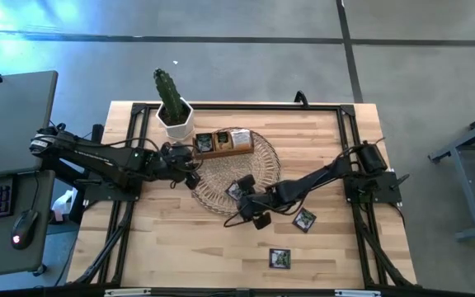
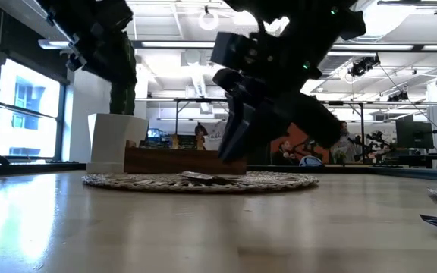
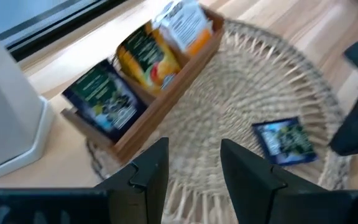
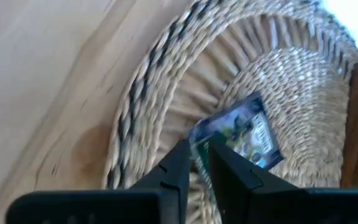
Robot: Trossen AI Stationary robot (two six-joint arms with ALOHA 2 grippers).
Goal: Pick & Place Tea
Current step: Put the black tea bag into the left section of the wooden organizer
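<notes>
High view: wooden box [image 1: 221, 143] sits at the far edge of the wicker mat [image 1: 264, 165], next to a potted cactus [image 1: 171, 106]. Box already holds sachets in 3 compartments, so part of the job looks done. Still out: one dark sachet on the mat [image 1: 237, 189], one on the bare table [image 1: 304, 219] just in front of the right arm, another [image 1: 279, 258] nearer the front edge. Right gripper [image 1: 246, 191] is at the sachet on the mat; left gripper [image 1: 190, 172] hangs over the mat's left rim, near the box.

Low view: right arm's dark fingers come down onto the mat, a flat sachet lying there beneath them; box and white pot behind. Contact can't be judged from here. Two more sachets show at the right edge, flat on the table.

Left wrist view: left fingers [image 3: 151, 168] spread w/ nothing between them, above the mat. Box compartments show dark blue, yellow-orange and orange-white packets standing up. The blue sachet lies flat on the mat beyond.

Right wrist view: right fingers [image 4: 179, 163] nearly closed, just above the sachet's near edge, not pinching it yet; rest of it lies on the weave, apparently not lifted yet.

Judgement: mid-task. This sachet needs lifting and dropping in the box, then the 2 table ones remain.
</notes>
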